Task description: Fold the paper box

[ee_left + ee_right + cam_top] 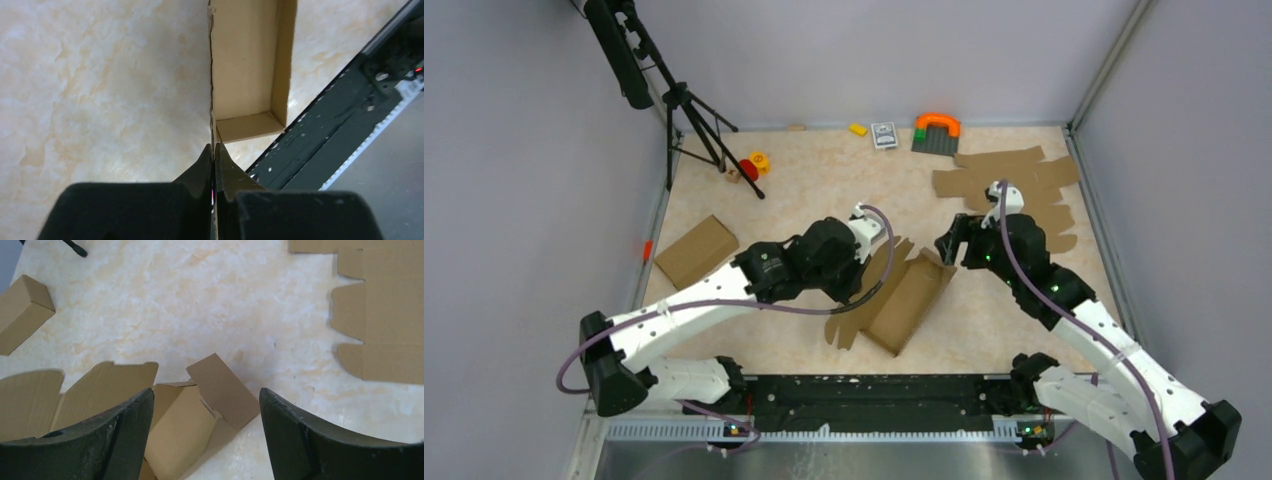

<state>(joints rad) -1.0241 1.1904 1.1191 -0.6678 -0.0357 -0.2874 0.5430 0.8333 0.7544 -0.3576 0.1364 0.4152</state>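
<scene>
The paper box (911, 295) is a brown cardboard sheet, partly folded into a shallow tray, in the middle of the table. Its flaps (849, 325) spread out toward the left. My left gripper (856, 290) is shut on the box's upright side wall, seen edge-on in the left wrist view (214, 150); the tray's inside (245, 65) shows beyond it. My right gripper (946, 248) is open and empty, hovering just above the box's far end. The right wrist view shows the box's end flap (222, 387) between my spread fingers (127, 430).
A pile of flat cardboard sheets (1014, 185) lies at the back right, also in the right wrist view (385, 315). A folded brown box (696, 250) sits at the left. A tripod (689, 110), small toys (754, 165), a card box (884, 134) and an orange-green piece (936, 130) stand along the back.
</scene>
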